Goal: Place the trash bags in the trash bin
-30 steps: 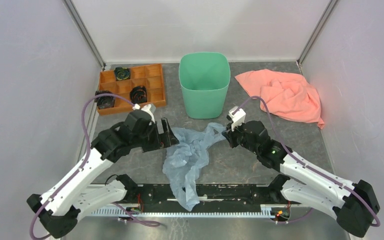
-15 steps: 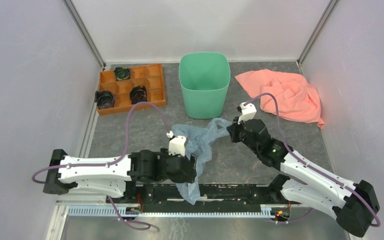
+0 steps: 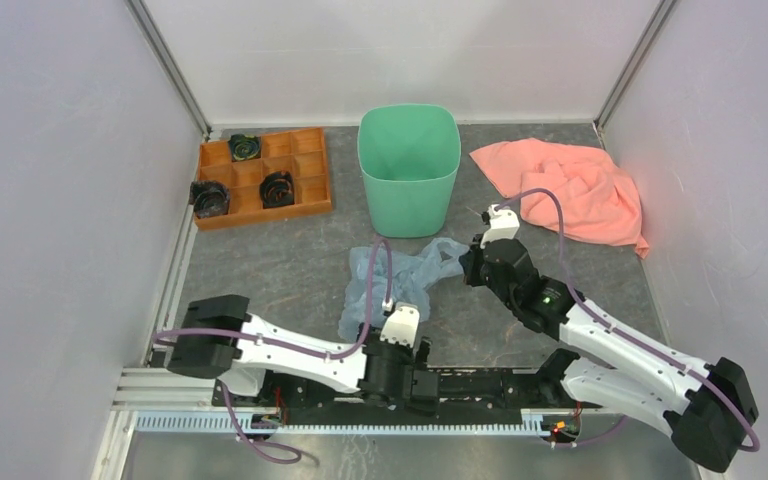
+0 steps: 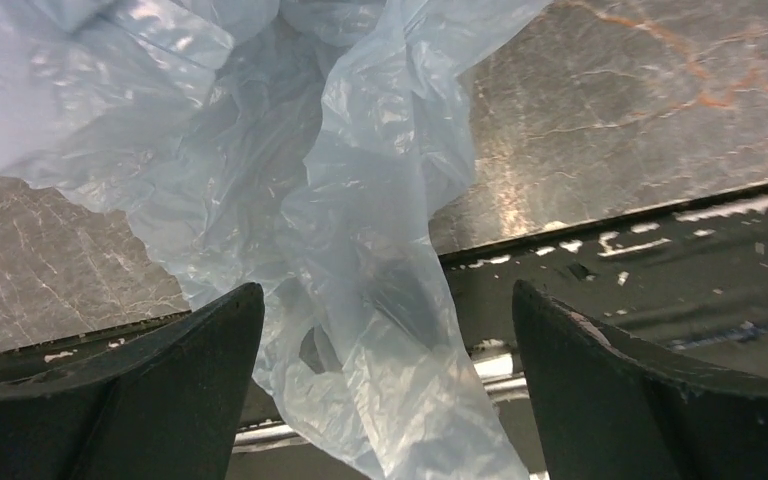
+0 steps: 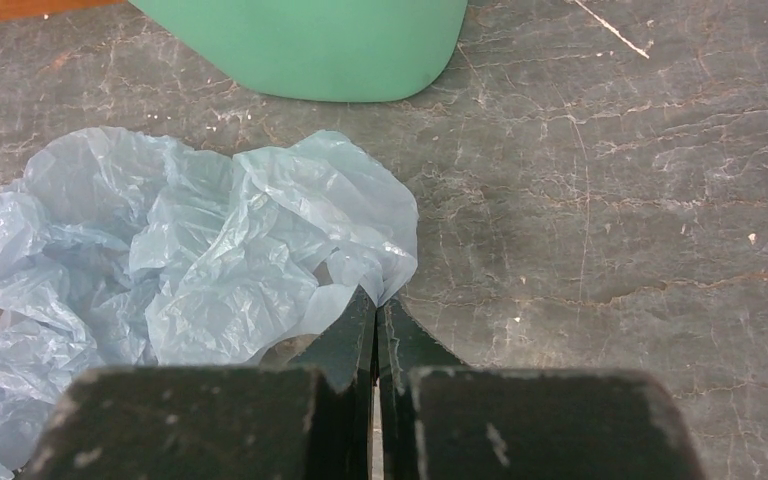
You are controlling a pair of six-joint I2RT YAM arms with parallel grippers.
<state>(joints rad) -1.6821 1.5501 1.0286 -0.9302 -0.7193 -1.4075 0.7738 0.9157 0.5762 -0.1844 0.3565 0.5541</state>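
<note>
The pale blue-grey trash bag (image 3: 400, 280) lies crumpled on the grey table in front of the mint-green trash bin (image 3: 408, 170), which stands upright at the back centre. My right gripper (image 3: 463, 268) is shut on the bag's right edge, its tips (image 5: 377, 300) pinching the plastic (image 5: 200, 250) just short of the bin (image 5: 310, 45). My left gripper (image 3: 422, 378) is low at the table's near edge. In the left wrist view it (image 4: 385, 290) is wide open, and the bag's tail (image 4: 260, 150) hangs between the jaws, touching neither.
An orange compartment tray (image 3: 260, 180) with black parts sits at the back left. A salmon-pink cloth (image 3: 570, 190) lies at the back right. A black and metal rail (image 3: 480, 385) runs along the near edge, under the bag's tail (image 4: 660, 220). Enclosure walls stand on three sides.
My left arm has swung from the bag's left side down to the near edge, over the bag's tail. My right gripper still holds the bag's top near the bin, having barely moved.
</note>
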